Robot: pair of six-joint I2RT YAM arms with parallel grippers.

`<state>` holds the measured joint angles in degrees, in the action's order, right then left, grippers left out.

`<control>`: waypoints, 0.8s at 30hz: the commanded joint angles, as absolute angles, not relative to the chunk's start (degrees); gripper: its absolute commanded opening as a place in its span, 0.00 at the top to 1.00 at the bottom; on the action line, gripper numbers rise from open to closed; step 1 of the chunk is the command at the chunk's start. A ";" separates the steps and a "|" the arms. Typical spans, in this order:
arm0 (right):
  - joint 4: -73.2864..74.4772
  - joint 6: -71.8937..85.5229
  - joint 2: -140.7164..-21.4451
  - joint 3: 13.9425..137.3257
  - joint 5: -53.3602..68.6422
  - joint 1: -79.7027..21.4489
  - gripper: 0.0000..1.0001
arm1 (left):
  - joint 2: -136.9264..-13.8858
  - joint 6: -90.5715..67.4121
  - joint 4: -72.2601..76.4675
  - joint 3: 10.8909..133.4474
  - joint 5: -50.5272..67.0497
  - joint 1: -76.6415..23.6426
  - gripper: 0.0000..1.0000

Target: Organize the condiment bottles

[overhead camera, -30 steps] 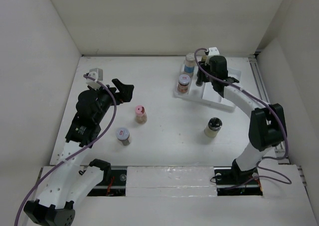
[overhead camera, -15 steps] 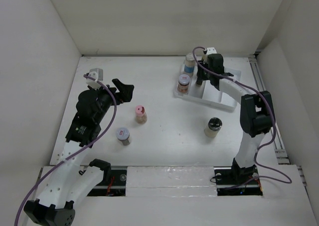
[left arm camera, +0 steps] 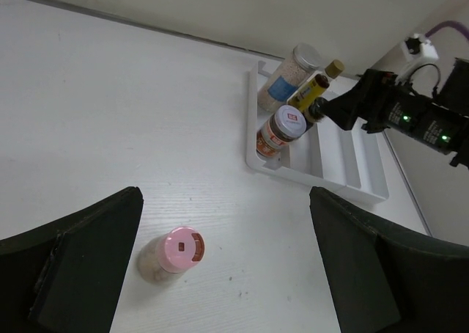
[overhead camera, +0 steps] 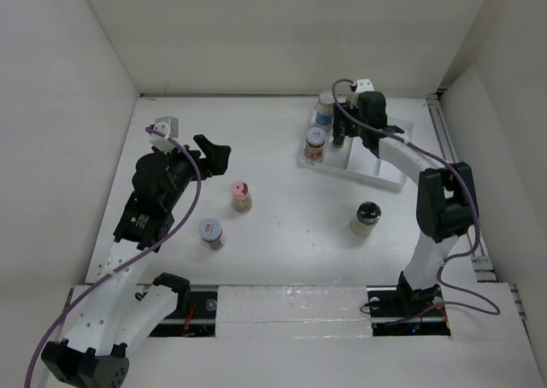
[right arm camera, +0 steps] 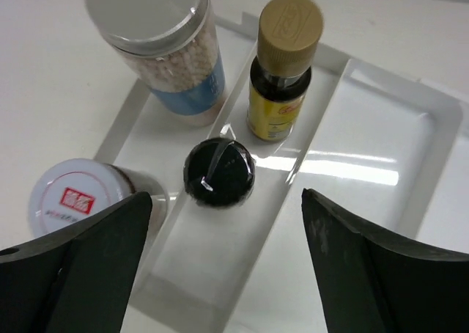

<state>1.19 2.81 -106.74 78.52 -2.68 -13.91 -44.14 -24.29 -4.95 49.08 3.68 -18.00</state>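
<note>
My right gripper (right arm camera: 226,227) stands open above the white tray (right arm camera: 366,172), just above a black-capped jar (right arm camera: 219,172) standing free in the second slot. Behind that jar is a slim yellow bottle (right arm camera: 282,76). The first slot holds a silver-capped jar (right arm camera: 168,47) and a red-labelled jar (right arm camera: 73,197). On the table stand a pink-capped jar (overhead camera: 240,196), a silver-rimmed jar (overhead camera: 210,232) and another black-capped jar (overhead camera: 367,218). My left gripper (overhead camera: 214,151) hangs open over the table's left side, the pink-capped jar (left arm camera: 182,249) well below and ahead of its fingers, untouched.
The tray (overhead camera: 385,170) lies at the back right, near the rear wall; its right-hand slots hold nothing. White walls close the table on the left, back and right. A rail (overhead camera: 449,149) runs along the right edge.
My right gripper has opened and let go of the black-capped jar, which now stands in the tray's second slot. The left arm has not moved.
</note>
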 commanded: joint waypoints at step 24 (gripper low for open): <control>42.36 26.27 -51.76 43.42 -20.92 -33.05 0.00 | -38.67 -24.52 -2.64 48.96 4.48 -18.11 0.05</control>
<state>38.98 22.63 -50.65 44.40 -20.60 -32.36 -39.92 -24.34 -4.95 49.08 4.47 -18.00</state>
